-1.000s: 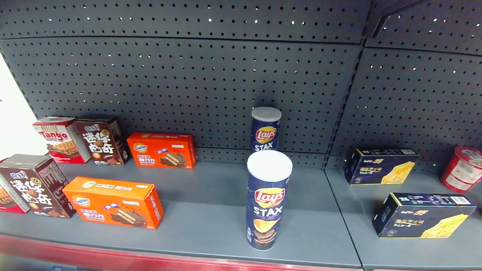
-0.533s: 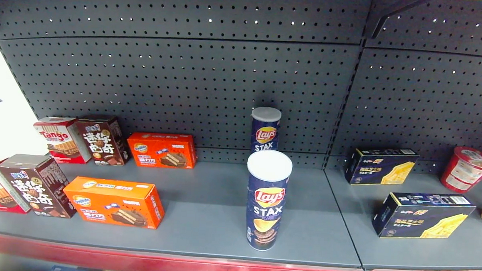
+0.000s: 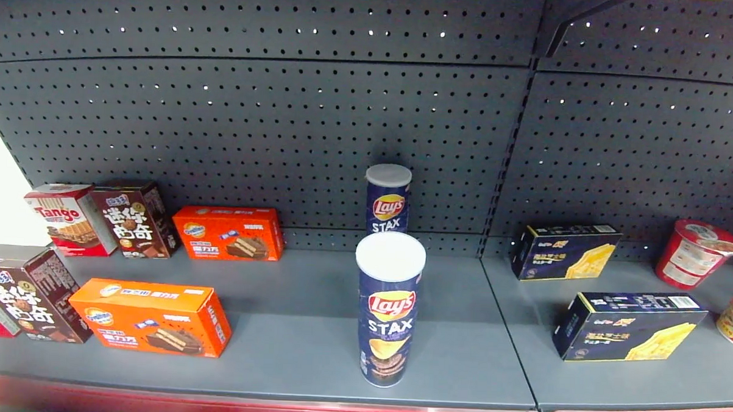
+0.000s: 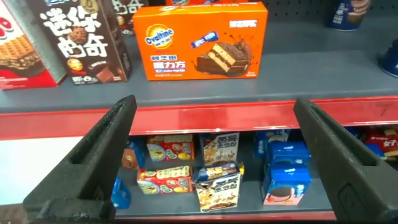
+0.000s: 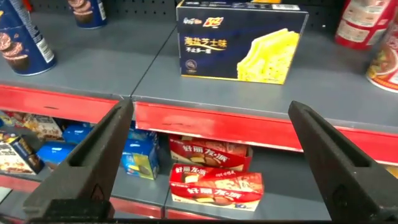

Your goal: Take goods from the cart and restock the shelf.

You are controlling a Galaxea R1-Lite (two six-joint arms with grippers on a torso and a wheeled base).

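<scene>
The grey shelf [image 3: 301,326] with a red front edge carries goods in two rows. Two dark blue chip cans stand upright mid-shelf, one at the front [image 3: 389,310] and one behind it [image 3: 387,197]. My left gripper [image 4: 214,106] is open with nothing between its fingers, just in front of the red edge [image 4: 211,118], below an orange cake box [image 4: 202,40]. Off to the right, my right gripper [image 5: 211,107] is open and holds nothing, facing a dark blue box [image 5: 239,43] on the shelf.
At the left stand orange boxes [image 3: 149,317], brown boxes [image 3: 25,295] and a red wafer box [image 3: 64,220]. Two dark blue boxes [image 3: 627,325] and red cups [image 3: 694,254] are at the right. Bare shelf lies beside the cans. A lower shelf holds more boxes [image 4: 211,174].
The whole head picture has shifted a little left, so the camera moved; the goods on the shelf stay where they were.
</scene>
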